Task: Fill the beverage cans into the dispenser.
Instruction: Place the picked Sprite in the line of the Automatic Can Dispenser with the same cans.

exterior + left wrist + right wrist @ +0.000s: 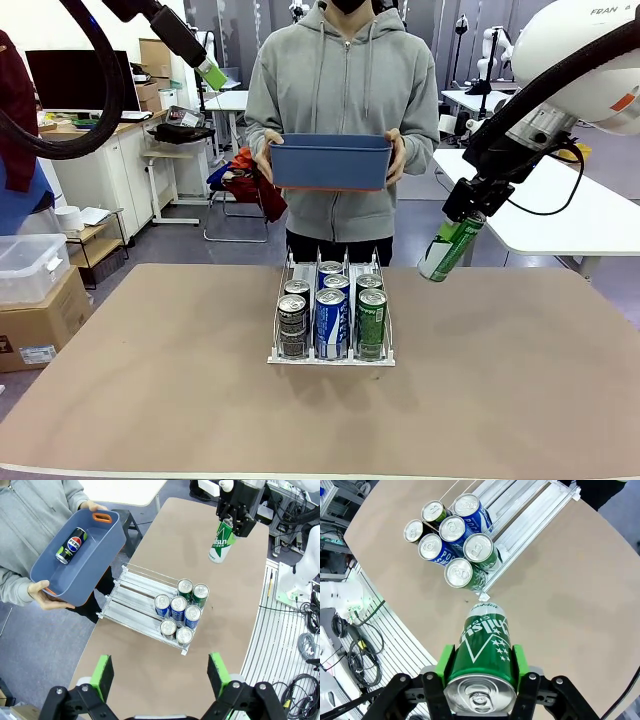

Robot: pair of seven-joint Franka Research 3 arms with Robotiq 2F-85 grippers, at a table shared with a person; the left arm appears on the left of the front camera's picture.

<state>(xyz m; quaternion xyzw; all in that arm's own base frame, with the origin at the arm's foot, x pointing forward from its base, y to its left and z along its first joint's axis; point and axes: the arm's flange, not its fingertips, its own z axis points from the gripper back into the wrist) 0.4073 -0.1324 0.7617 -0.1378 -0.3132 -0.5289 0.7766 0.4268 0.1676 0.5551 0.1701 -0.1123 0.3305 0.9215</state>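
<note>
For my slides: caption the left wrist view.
Right gripper holding a green can near the seven-can dispenser; person's blue tub holds one black can.

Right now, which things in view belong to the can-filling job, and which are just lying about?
Job: dispenser; seven cans loaded in it; green can in the right gripper; black can in the blue tub the person holds.
Lying about: cardboard box, clear storage bin, monitor, all off the table.
</note>
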